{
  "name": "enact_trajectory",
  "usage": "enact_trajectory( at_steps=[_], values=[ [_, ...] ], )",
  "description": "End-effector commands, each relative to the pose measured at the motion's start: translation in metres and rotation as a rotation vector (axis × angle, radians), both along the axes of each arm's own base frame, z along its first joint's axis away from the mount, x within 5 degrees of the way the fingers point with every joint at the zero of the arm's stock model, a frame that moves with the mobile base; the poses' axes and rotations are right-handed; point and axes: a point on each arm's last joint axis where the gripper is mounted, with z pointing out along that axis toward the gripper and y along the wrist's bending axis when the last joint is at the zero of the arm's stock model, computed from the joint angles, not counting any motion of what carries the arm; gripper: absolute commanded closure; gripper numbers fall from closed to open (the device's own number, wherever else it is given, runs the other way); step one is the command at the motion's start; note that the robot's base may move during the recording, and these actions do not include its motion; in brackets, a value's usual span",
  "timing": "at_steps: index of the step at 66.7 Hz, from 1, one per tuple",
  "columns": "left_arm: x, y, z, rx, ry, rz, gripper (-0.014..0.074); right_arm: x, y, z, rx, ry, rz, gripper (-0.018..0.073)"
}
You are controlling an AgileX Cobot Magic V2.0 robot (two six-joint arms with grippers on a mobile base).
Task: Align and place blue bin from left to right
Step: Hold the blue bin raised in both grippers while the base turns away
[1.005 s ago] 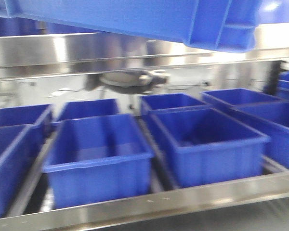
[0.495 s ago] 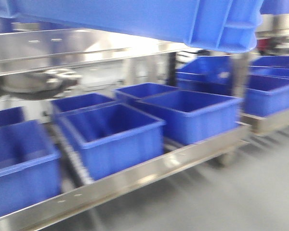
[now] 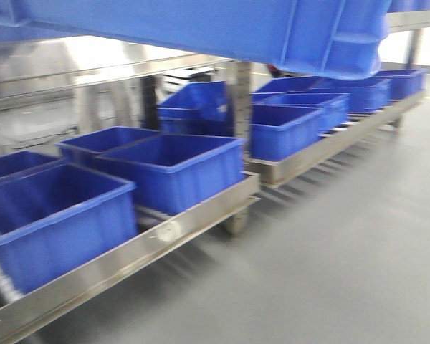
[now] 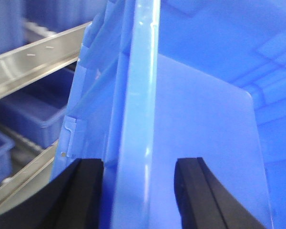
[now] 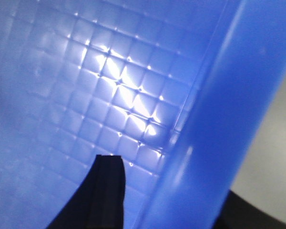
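Left wrist, left end effector [image 4: 138,167] clamped astride blue bin [image 4: 133,95] rim, right end effector [image 5: 176,202] likewise

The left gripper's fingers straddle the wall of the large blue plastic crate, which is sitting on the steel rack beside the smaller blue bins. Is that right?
Not quite. The front-facing view shows the large bright-blue plastic crate aloft at the top of the frame, above the steel rack and its smaller blue bins, not sitting on it. The left gripper does straddle its wall.
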Motion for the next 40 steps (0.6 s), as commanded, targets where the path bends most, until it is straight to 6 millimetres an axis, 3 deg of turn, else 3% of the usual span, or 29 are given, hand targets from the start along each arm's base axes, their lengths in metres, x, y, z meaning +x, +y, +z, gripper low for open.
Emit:
enact_trajectory(
  at_steps=[1, 40],
  values=[
    [-0.0149, -0.0073, 0.0261, -0.135, -0.122, -0.055, 0.0708, -0.0011, 0.0087, 0.0155, 0.108, -0.096, 0.015, 0.0629],
    [-0.0149, -0.0073, 0.0261, -0.135, -0.122, -0.055, 0.0708, -0.0011, 0.0087, 0.0155, 0.108, -0.096, 0.015, 0.0629]
  ],
)
